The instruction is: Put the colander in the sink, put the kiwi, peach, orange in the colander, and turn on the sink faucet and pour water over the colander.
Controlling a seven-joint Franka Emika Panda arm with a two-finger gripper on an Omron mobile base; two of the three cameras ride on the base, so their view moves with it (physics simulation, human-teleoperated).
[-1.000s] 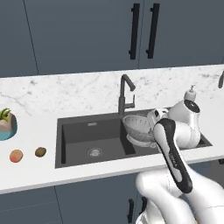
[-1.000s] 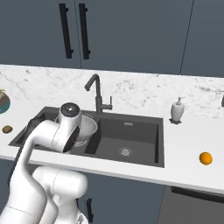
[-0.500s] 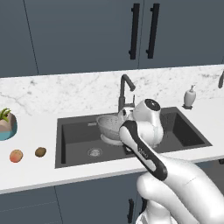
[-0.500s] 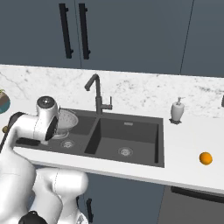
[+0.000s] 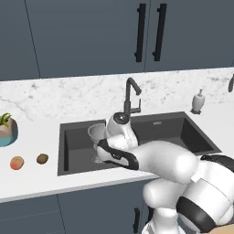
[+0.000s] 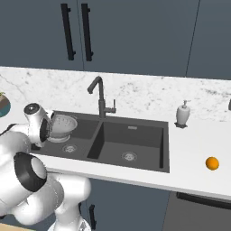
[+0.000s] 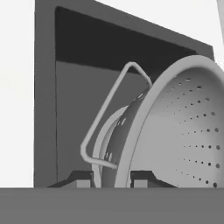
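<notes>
Since a second ago I have swung the colander (image 6: 61, 127) leftward across the sink (image 6: 144, 149), from over the right basin to over the left one, and it now hangs upright above that basin's drain. My gripper (image 7: 112, 178) is closed tight on the colander's rim, one finger on each side of the metal beside its wire handle; in the hand view the perforated bowl fills the right half and the dark sink wall lies behind it.

In the left base view my own forearm and wrist stand in the way, so I see little more than a slice of the colander (image 5: 96, 132) near the middle of the basin, and I cannot tell for sure whether its lower edge touches the sink floor. The sink faucet (image 5: 131, 95) rises at the far edge of the sink, between the two basins, just right of my wrist.

The peach (image 5: 17, 162) and the kiwi (image 5: 42, 158) lie side by side on the counter left of the sink, near its front edge, with a teal plant pot (image 5: 7, 131) further back. The orange (image 6: 212, 163) sits alone on the counter well right of the sink, and a white soap dispenser (image 6: 182, 113) stands at the sink's far right corner.
</notes>
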